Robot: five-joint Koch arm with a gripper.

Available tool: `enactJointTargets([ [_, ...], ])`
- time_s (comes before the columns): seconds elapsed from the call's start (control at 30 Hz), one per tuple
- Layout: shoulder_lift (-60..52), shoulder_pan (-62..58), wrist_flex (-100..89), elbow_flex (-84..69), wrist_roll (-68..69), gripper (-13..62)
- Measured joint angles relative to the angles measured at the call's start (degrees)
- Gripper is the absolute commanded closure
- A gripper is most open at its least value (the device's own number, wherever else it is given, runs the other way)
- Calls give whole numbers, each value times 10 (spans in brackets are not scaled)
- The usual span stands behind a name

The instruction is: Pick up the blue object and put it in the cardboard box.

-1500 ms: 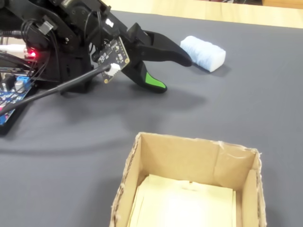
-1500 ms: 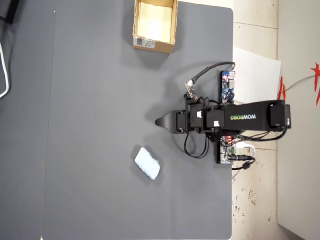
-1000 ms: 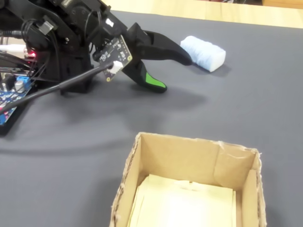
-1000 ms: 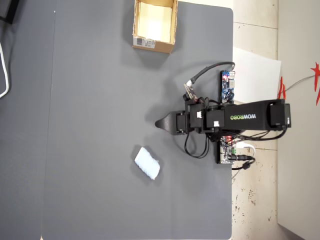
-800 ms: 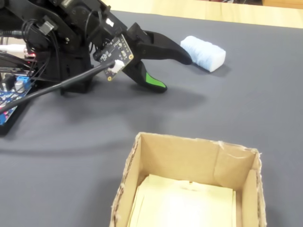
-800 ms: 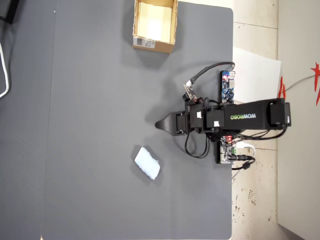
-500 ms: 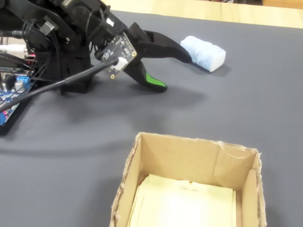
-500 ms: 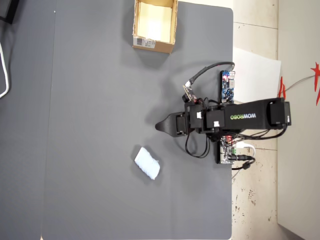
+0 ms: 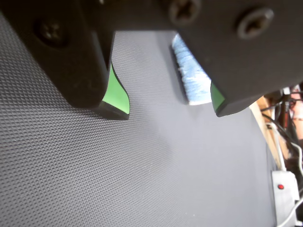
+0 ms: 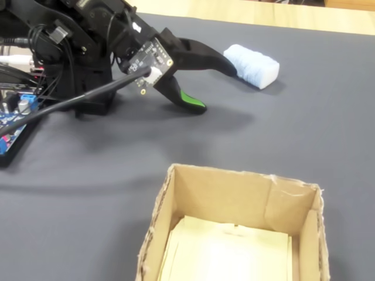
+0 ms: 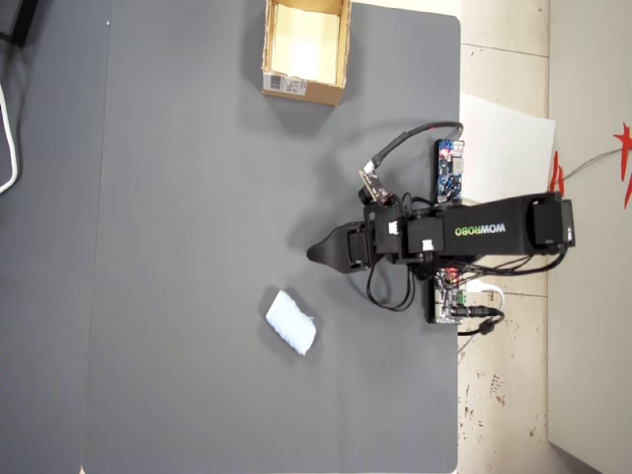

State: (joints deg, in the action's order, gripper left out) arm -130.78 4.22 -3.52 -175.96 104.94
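pale blue object [image 10: 252, 65], seemingly soft, rectangular

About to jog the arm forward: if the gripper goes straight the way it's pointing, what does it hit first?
Probably only bare mat. The open gripper points along the mat; the blue object lies off to one side, apparently clear of that line.

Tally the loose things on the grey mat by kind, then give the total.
Pale blue soft block: 1
Cardboard box: 1
Total: 2
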Motion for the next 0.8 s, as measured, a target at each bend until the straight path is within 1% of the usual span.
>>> enactJointTargets([
  [0.13, 0, 1, 44, 28, 0, 154],
  [0.4, 0, 2, 196, 113, -2, 155],
  [0.57, 0, 45, 269, 200, -1, 156],
  [0.67, 1, 62, 288, 214, -1, 156],
  [0.73, 6, 93, 295, 250, -1, 156],
  [0.8, 18, 116, 296, 250, 8, 156],
])
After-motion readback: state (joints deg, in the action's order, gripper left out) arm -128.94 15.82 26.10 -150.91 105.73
